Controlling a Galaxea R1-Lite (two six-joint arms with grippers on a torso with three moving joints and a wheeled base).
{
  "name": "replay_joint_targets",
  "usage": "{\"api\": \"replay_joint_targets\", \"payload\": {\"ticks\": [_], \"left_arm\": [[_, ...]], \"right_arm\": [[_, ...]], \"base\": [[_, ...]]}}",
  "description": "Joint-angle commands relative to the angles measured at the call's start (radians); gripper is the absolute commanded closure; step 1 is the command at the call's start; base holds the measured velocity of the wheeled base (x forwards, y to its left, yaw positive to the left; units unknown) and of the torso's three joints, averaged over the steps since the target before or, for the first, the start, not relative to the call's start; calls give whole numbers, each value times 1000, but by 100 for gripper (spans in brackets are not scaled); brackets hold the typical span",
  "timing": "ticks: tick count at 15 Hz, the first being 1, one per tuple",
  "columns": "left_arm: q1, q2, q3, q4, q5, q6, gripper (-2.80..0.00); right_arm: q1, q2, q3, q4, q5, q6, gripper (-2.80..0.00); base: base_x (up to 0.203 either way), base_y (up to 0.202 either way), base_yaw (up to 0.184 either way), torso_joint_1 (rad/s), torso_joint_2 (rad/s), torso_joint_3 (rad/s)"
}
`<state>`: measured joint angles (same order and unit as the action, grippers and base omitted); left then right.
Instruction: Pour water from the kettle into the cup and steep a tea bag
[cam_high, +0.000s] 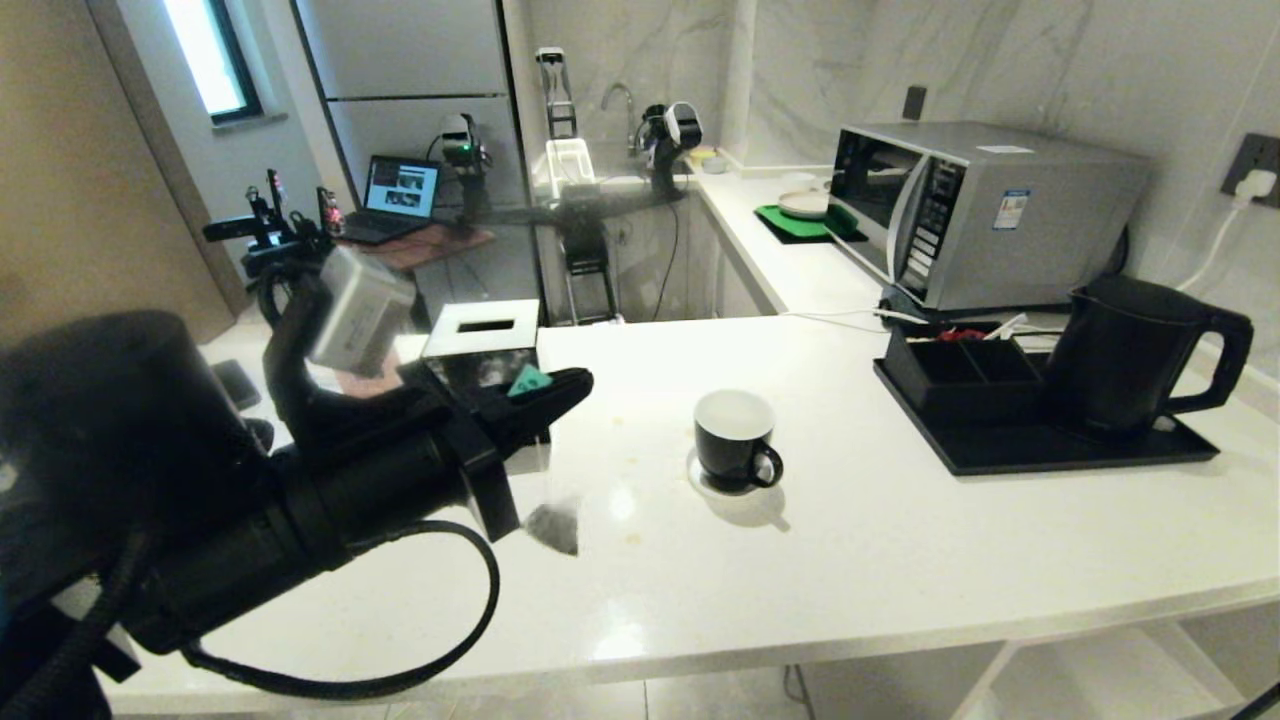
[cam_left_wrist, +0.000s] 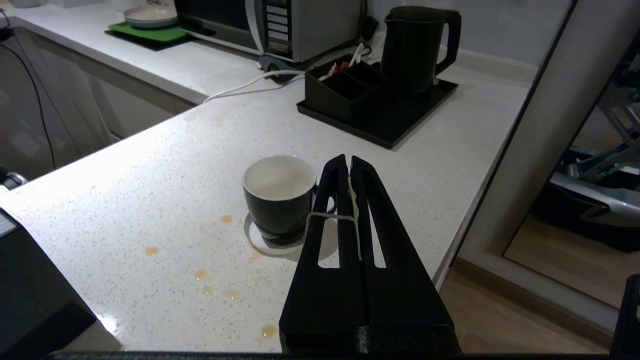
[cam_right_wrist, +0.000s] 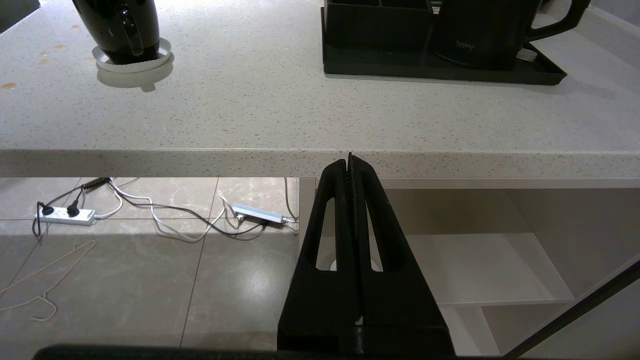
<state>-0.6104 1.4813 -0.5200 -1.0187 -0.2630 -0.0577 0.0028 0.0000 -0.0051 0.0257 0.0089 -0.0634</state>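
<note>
Above the white worktop, left of the cup: left end effector raised clear of the surface, fingers pressed together on the green tag and thin string of the tea bag. Sachet dangling below the fingertips, just over the worktop, well short of the cup and not inside it. Cup upright on a small white coaster, white interior showing, handle turned toward the near edge. Amber droplets scattered on the worktop beside the cup. Kettle standing on a black tray far to the right, next to a black compartmented box, untouched. Right end effector parked higher than the worktop, at its front edge, fingers closed together on nothing.
</note>
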Motion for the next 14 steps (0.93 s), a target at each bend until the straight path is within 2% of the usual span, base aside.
{"api": "replay_joint_targets", "payload": {"ticks": [1,7,14], "left_arm": [[0,-1,-19,0,-1,-1,0],[-3,31,-66,4,-1,-4,0],[-6,173,-232,5,-2,-5,0]], "right_arm": [[0,2,-1,0,0,-1,0],[0,2,-1,0,0,-1,0],[0,2,-1,0,0,-1,0]], "base": [[0,0,0,0,0,0],[0,0,0,0,0,0],[0,0,0,0,0,0]]}}
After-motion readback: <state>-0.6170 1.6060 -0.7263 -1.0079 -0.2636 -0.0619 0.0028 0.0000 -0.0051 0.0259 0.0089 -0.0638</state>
